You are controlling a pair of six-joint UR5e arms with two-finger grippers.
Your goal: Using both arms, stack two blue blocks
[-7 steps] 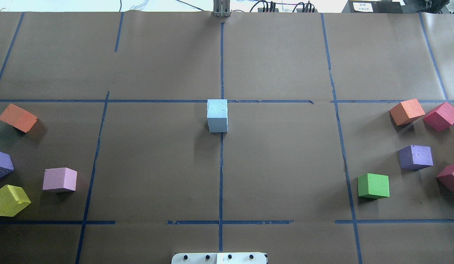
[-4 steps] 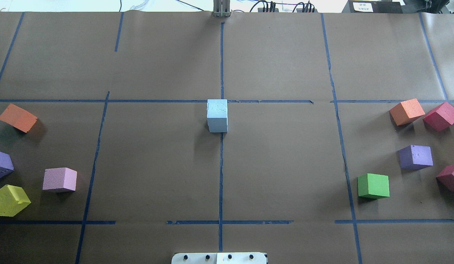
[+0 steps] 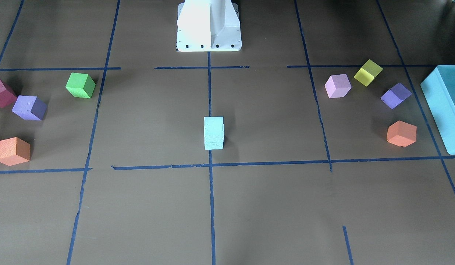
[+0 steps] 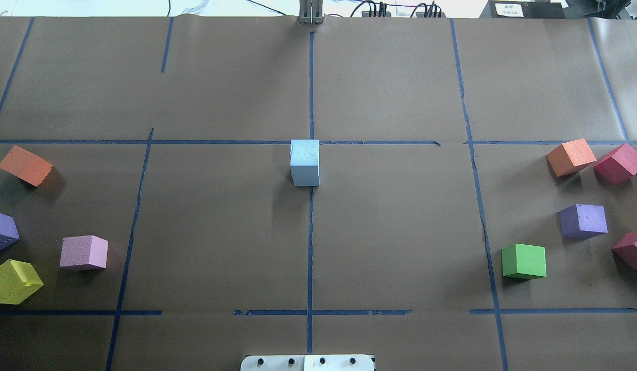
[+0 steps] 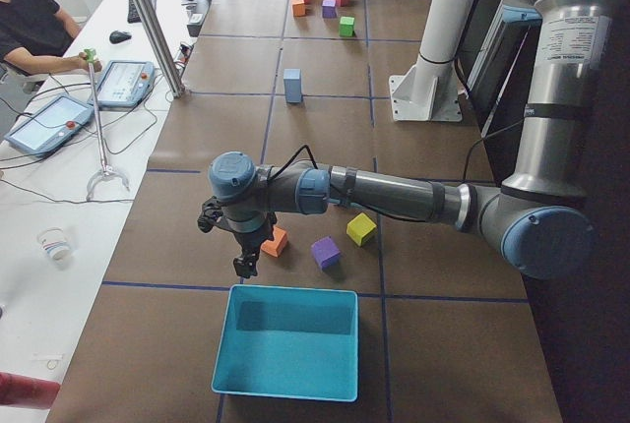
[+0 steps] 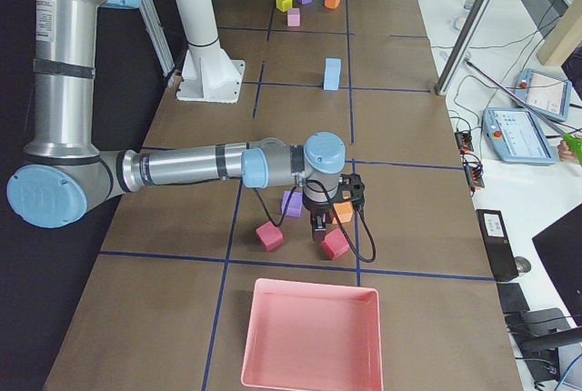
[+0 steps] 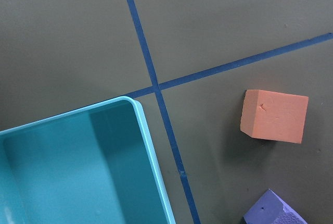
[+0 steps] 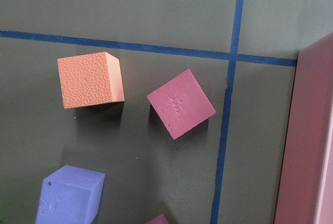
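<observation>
The two pale blue blocks stand stacked, one on the other, on the centre tape line: the upper block (image 3: 213,126) sits squarely on the lower block (image 3: 213,142). The stack also shows in the overhead view (image 4: 304,162) and both side views (image 5: 292,85) (image 6: 333,73). My left gripper (image 5: 242,268) hangs far from the stack, over the table end beside an orange cube (image 7: 274,115). My right gripper (image 6: 320,225) hangs over the other end, above an orange cube (image 8: 90,79) and a dark pink cube (image 8: 181,103). The left gripper's fingers are open. The right gripper's fingers do not show clearly, so I cannot tell whether they are open or shut.
A teal box (image 5: 285,342) lies at the left end, a pink tray (image 6: 312,336) at the right end. Several coloured cubes sit in a cluster on each side (image 4: 84,252) (image 4: 524,261). The white pedestal (image 3: 209,25) stands at the near middle.
</observation>
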